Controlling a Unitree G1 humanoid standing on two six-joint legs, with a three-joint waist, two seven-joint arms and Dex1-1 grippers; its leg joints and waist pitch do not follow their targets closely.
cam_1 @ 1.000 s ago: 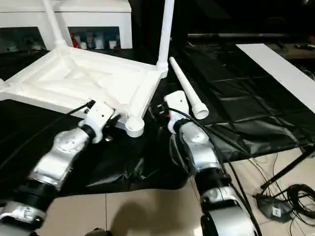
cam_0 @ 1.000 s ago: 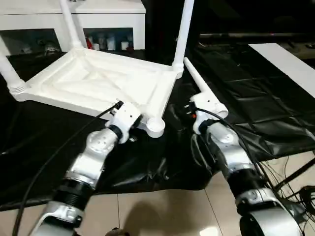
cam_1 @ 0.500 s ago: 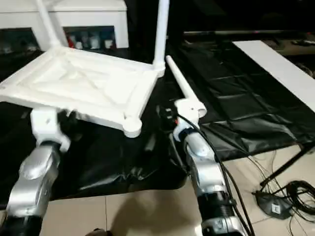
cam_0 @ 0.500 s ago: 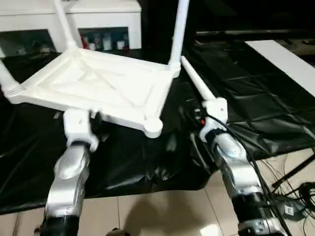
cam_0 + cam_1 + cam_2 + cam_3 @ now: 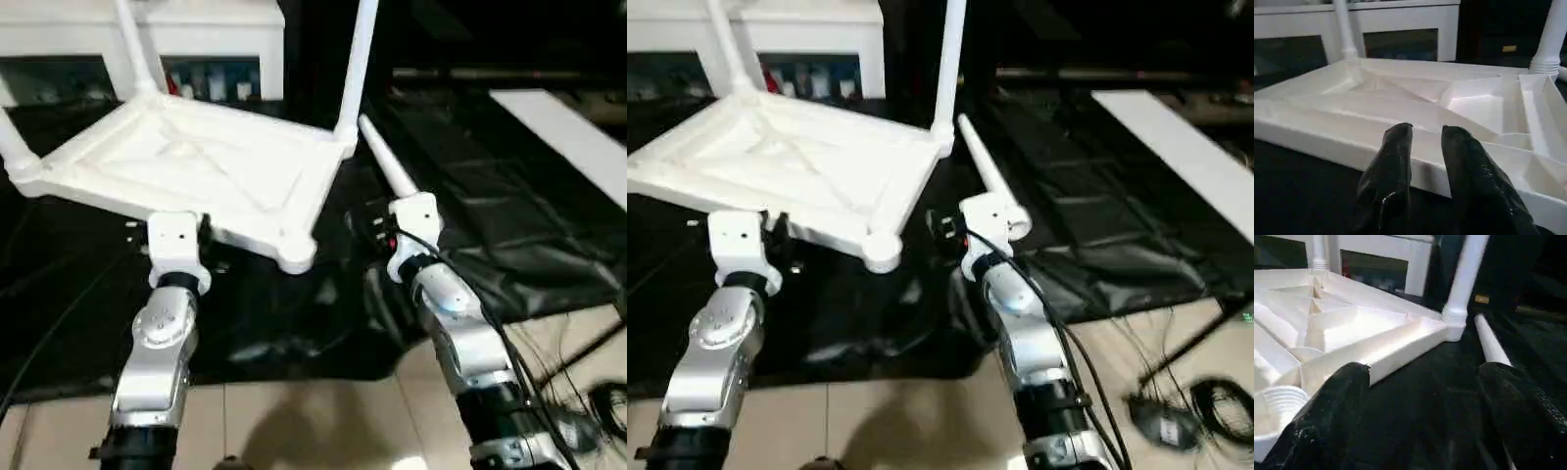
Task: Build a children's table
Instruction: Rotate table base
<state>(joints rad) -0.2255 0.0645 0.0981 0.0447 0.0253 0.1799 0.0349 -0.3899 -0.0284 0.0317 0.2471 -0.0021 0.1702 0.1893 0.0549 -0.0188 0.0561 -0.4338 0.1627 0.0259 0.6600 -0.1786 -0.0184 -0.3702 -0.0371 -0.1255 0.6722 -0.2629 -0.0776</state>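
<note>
The children's table top (image 5: 196,171) lies upside down on the black sheet, ribbed underside up. Three white legs stand in its corner sockets, one of them at the back right (image 5: 358,59). The near corner socket (image 5: 297,257) is empty, its thread visible (image 5: 1273,401). A loose leg (image 5: 387,171) lies on the sheet beside the top's right side. My left gripper (image 5: 1427,129) faces the top's front rim, its fingers (image 5: 1393,161) a little apart with nothing between them. My right gripper (image 5: 1425,372) is wide open between the empty socket and the loose leg (image 5: 1491,342).
A white glass-door cabinet (image 5: 196,29) stands behind the table. A white board (image 5: 568,127) lies at the far right on the black sheet (image 5: 490,215). Cables (image 5: 1176,411) lie on the tiled floor at the lower right, past the sheet's front edge.
My left arm has swung left from the empty near corner socket to the middle of the front rim. The right arm has stayed near the loose leg.
</note>
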